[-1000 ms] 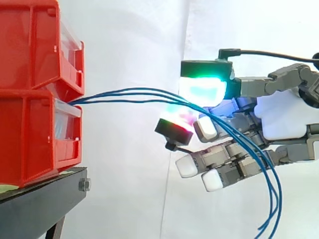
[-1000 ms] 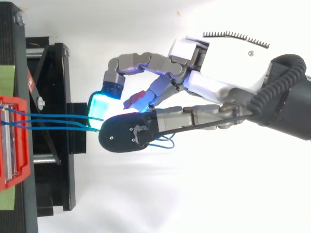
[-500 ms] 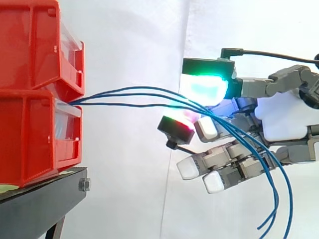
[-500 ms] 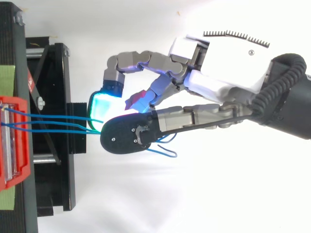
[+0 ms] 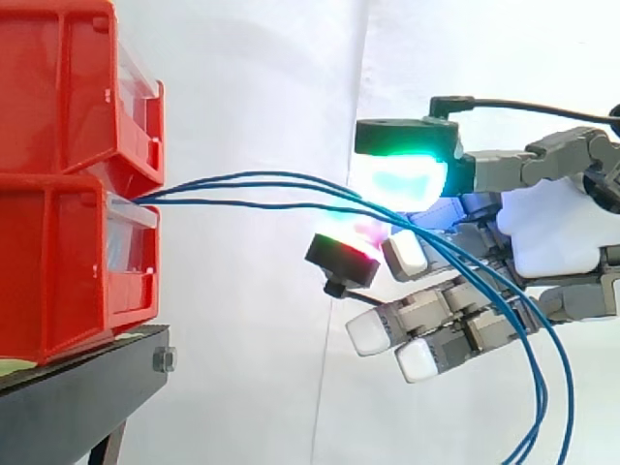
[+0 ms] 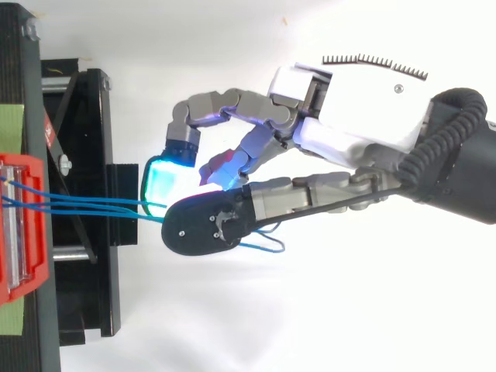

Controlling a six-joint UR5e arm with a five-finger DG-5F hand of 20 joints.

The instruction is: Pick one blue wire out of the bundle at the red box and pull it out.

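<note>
- The pad glowing green (image 5: 397, 179) sits above the blue wires (image 5: 223, 201), and the thumb pad glowing red (image 5: 344, 254) sits just under them. The wires run through the narrow gap between the two, which suits a pinch.
- The two glowing pads are on either side of the bundle. More than one strand seems to pass through, so I judge that one wire has not yet been singled out. How hard the pads squeeze cannot be told.
- The lower fingers, with white pads (image 5: 368, 334), are bent and hold nothing. The loose wire ends drape past them and hang down.
- The hand (image 5: 542, 232) reaches in level from the right, in line with the wires, probably so that a pull runs straight back.
- The wires stretch in a shallow arc from the hand to the front of the lower red box (image 5: 58, 271), where their ends are tucked in.
- That box sits under a second red box (image 5: 58, 87) on the black stand (image 5: 77, 397), which should keep it in place against a tug.
</note>
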